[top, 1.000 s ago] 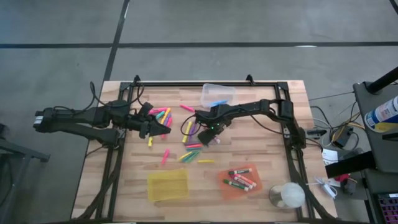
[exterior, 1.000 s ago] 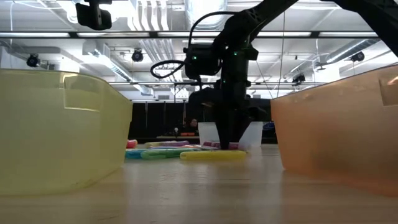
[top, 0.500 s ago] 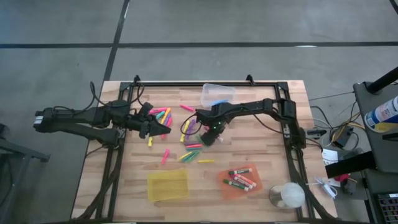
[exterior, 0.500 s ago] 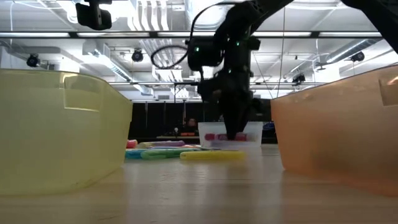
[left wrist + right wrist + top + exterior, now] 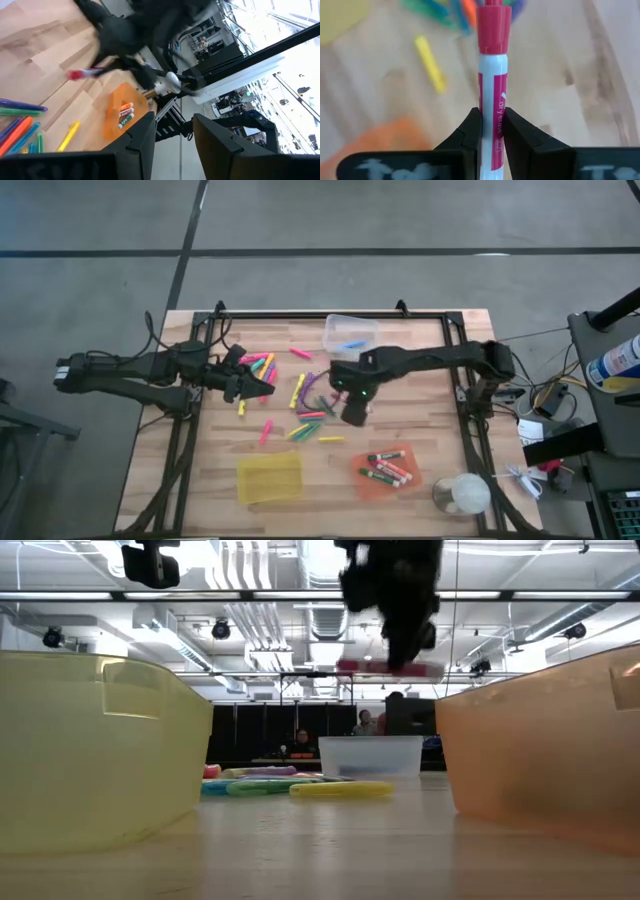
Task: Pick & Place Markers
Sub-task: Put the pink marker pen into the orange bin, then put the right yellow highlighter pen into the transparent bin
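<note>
My right gripper [image 5: 352, 414] hangs over the table's middle, right of the marker pile, shut on a white-barrelled marker with a red cap [image 5: 491, 30]. The low view shows that marker [image 5: 390, 667] high above the tabletop. Loose markers [image 5: 300, 395] in pink, yellow, green and purple lie flat on the wood. My left gripper [image 5: 262, 385] waits open at the pile's left side, holding nothing; its fingers [image 5: 135, 145] frame the left wrist view. My right gripper pinches the marker's white barrel [image 5: 490, 112], below the red cap, between its two fingers [image 5: 467, 130]. The fingers come from above, pointing down. The marker is lifted clear of the table and lies level under the fingertips [image 5: 400, 652].
An orange bin [image 5: 390, 472] with several white-barrelled markers and a yellow bin [image 5: 270, 477] sit near the near edge. A clear bin [image 5: 351, 332] with a blue marker is at the far edge. A white round object [image 5: 465, 495] stands at the near right corner.
My right gripper has risen from the pile with the red-capped marker, lifting it clear from table height to well above the bins' rims, and has shifted toward the table's right and near edges. My left arm has kept still.
</note>
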